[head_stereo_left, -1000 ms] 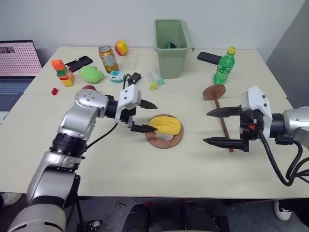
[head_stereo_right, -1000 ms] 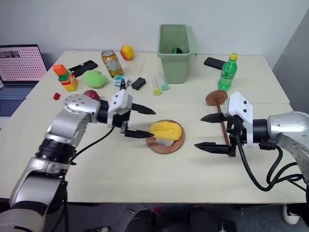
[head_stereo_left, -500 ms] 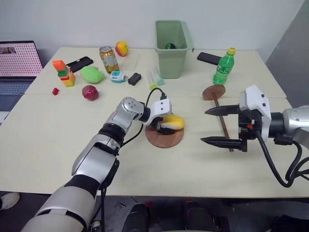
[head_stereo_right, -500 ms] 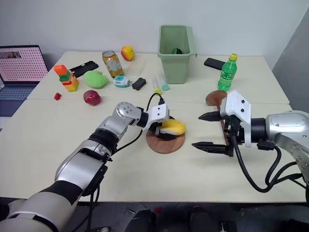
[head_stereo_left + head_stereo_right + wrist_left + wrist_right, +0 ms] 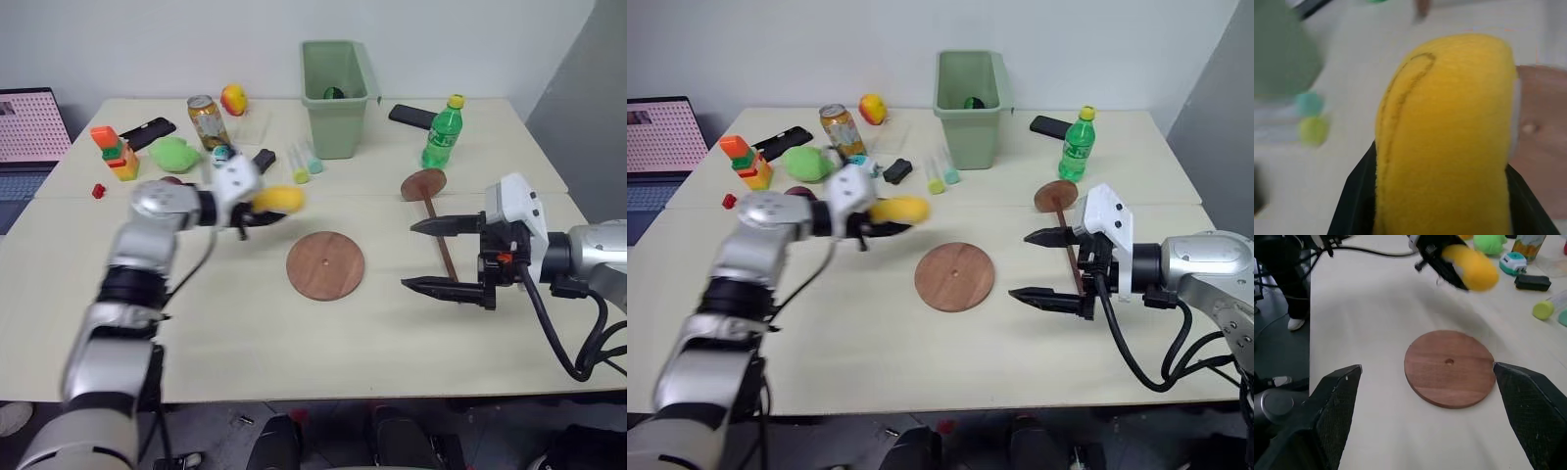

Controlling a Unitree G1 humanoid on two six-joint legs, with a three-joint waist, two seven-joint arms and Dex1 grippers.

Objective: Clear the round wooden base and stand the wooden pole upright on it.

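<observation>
The left gripper [image 5: 257,208], pinching the yellow toy [image 5: 276,199], has carried it left off the base [image 5: 325,265], apparently clearing it. The right gripper [image 5: 436,256] stays spread beside the pole [image 5: 440,238], lying flat.

The cream table [image 5: 225,323] bears the round wooden base [image 5: 325,265] and the wooden pole [image 5: 440,245].

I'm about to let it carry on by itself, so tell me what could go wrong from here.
1. The left end effector holds the yellow plush toy near crowded clutter; setting it down could knock over the soda can.
2. The wooden pole lies flat below the right end effector's open fingers; a grip on something so thin may slip.
</observation>
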